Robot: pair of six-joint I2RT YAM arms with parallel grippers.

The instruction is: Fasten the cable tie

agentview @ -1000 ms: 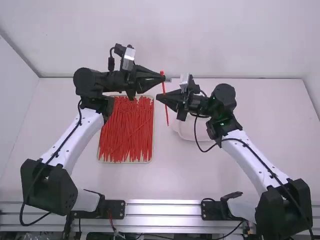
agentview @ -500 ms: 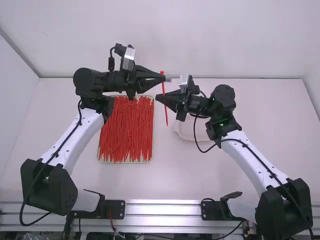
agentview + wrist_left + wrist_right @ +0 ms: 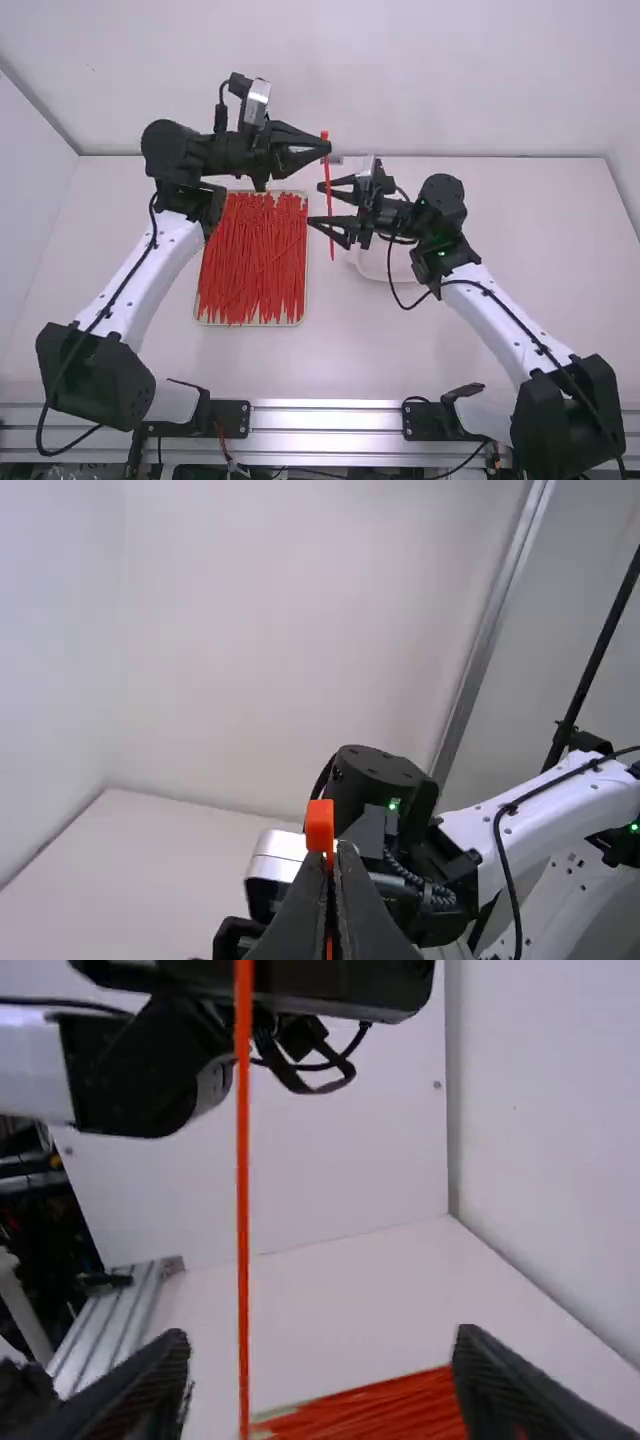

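Left pincer (image 3: 320, 151) clamped on cable tie (image 3: 327, 172) near its head, arm raised | right pincer (image 3: 324, 203) fingers apart, straddling hanging strap

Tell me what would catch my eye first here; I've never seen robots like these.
A single red cable tie hangs upright in mid-air above the white table, pinched near its head by the left tool. The right tool stands wide open around its strap lower down. On the table beside the left arm lies a thick heap of red ties.
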